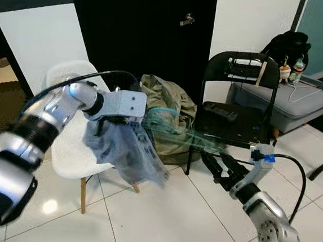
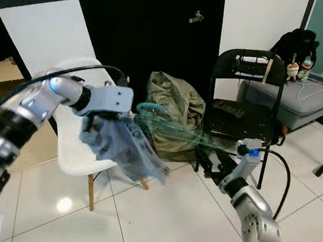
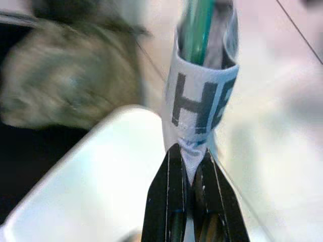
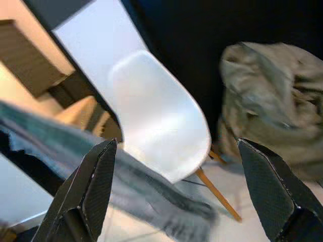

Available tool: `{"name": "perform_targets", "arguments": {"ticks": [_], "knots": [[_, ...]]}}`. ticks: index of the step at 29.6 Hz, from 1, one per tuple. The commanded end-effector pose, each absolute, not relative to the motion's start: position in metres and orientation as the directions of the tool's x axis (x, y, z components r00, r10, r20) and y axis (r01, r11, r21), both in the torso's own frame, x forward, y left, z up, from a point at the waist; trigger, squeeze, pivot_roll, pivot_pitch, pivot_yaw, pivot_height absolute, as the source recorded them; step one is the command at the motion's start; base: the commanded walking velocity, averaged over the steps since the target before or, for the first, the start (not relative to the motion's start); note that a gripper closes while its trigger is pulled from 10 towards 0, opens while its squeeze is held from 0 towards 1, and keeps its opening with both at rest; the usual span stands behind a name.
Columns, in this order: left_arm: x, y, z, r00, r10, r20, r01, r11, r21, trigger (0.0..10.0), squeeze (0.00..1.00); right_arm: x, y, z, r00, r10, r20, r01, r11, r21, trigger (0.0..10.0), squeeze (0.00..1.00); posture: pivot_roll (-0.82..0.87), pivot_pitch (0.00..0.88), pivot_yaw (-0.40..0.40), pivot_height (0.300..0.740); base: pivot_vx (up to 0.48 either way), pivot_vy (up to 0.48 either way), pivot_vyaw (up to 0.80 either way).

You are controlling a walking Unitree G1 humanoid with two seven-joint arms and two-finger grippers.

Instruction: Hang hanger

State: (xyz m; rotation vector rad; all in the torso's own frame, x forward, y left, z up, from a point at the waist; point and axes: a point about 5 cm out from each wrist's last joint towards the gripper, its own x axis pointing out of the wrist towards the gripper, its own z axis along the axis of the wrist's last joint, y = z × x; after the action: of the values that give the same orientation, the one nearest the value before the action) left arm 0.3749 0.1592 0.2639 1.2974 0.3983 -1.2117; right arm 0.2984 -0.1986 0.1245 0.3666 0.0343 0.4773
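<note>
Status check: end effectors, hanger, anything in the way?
Left end effector shut on garment with green hanger. Right end effector open, apart. White chair below.

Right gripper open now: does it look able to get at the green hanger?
Probably yes. The open right gripper sits just below the green hanger, with nothing between them; the left gripper holds the garment.

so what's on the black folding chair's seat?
On the black folding chair seat lies a flat dark object, too dim to identify. The right tool, open, and the blurred green hanger cover the seat's front edge. The left tool pinches the grey garment.
</note>
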Motion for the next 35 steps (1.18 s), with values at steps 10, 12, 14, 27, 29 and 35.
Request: {"name": "perform_targets", "arguments": {"ticks": [10,12,14,27,29,35], "knots": [[0.383,0.165,0.288,0.398,-0.302,-0.866,0.829,-0.285,0.481,10.0,0.00,0.291,-0.181,0.131,0.831,0.543,0.124,-0.548,0.756,0.358,10.0,0.00,0.02,0.000,0.120,0.740,0.000,0.000,0.00],[0.383,0.164,0.290,0.410,-0.306,-0.859,0.817,-0.294,0.495,10.0,0.00,0.290,-0.180,0.131,0.823,0.553,0.128,-0.559,0.749,0.356,10.0,0.00,0.02,0.000,0.120,0.740,0.000,0.000,0.00],[0.386,0.161,0.302,0.458,-0.317,-0.831,0.779,-0.308,0.547,10.0,0.00,0.285,-0.181,0.130,0.816,0.561,0.136,-0.569,0.742,0.355,10.0,0.00,0.02,0.000,0.122,0.740,0.000,0.000,0.00],[0.382,0.145,0.355,0.537,-0.408,-0.738,0.632,-0.384,0.673,10.0,0.00,0.247,-0.218,0.110,0.809,0.521,0.274,-0.585,0.658,0.475,10.0,0.00,0.03,0.000,0.130,0.740,0.000,0.000,0.00],[0.381,0.145,0.360,0.540,-0.419,-0.730,0.623,-0.384,0.681,10.0,0.00,0.240,-0.224,0.111,0.803,0.519,0.295,-0.593,0.644,0.483,10.0,0.00,0.03,0.000,0.131,0.740,0.000,0.000,0.00],[0.381,0.145,0.369,0.570,-0.453,-0.685,0.589,-0.355,0.725,10.0,0.00,0.223,-0.230,0.100,0.797,0.532,0.287,-0.596,0.615,0.516,10.0,0.00,0.03,0.000,0.130,0.740,0.000,0.000,0.00]]}}
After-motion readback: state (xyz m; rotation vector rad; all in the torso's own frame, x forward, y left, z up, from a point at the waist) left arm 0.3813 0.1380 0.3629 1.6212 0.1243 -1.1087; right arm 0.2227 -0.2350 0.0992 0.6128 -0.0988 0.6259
